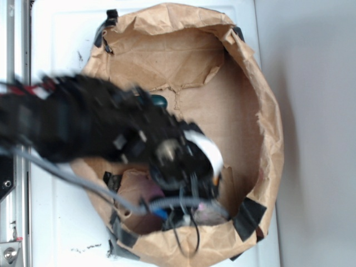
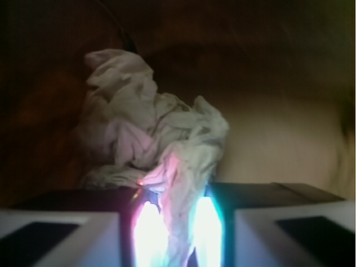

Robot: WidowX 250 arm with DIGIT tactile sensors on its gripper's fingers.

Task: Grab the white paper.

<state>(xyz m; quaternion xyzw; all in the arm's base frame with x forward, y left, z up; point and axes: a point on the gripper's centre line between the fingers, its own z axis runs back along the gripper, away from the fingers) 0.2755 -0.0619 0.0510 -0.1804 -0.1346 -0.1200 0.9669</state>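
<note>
In the wrist view the white paper (image 2: 150, 128) is a creased off-white wad rising in front of the camera, and a fold of it runs down between the two glowing pads (image 2: 146, 233). My gripper (image 2: 177, 228) is shut on that fold. From the exterior view the black arm reaches into the brown paper bag (image 1: 261, 111), the gripper (image 1: 192, 214) is low near the bag's front wall, and a pale bit of the white paper (image 1: 208, 213) shows beside it. Most of the wad is hidden by the arm there.
The brown bag's walls stand around the gripper, held with black tape (image 1: 248, 218) at the rim. A dark green case (image 1: 159, 100) peeks out behind the arm. Grey cables (image 1: 72, 175) trail off to the left over the white table.
</note>
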